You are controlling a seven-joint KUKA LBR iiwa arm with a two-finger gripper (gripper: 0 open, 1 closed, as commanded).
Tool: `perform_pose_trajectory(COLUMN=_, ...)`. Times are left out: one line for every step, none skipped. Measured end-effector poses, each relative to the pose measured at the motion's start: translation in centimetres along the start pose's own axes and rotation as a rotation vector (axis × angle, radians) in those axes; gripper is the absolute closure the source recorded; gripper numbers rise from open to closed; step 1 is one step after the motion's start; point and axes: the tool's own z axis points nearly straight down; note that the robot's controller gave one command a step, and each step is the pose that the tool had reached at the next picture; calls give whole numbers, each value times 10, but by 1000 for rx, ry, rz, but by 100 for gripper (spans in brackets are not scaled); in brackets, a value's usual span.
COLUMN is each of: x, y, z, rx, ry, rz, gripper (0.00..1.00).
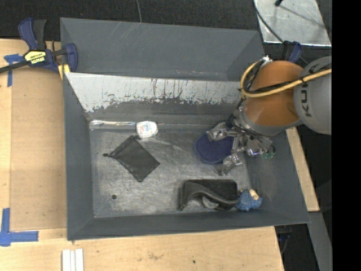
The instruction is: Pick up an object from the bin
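My gripper (225, 148) hangs low at the right side of the bin, its metal fingers spread over the right edge of a dark blue round soft thing (210, 149) lying on the floor. One finger (218, 132) sits at that thing's upper rim, the other (230, 162) at its lower right. Nothing is visibly lifted between them. Just below lies a black curved piece (207, 193) with a small blue and tan bit (248, 200) at its right end.
A black square cloth (134, 157) lies flat at the left middle of the floor. A small white round item with a blue label (146, 129) rests by the back wall. The arm's orange cover hangs over the bin's right wall.
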Motion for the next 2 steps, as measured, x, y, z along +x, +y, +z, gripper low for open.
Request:
perform_pose_trajectory(x=-6, y=0, z=-5, rx=4, ry=-24, rz=-1, gripper=100)
perform_pose_trajectory(x=15, y=6, z=-111, rx=-9, ry=2, rz=-541, gripper=100)
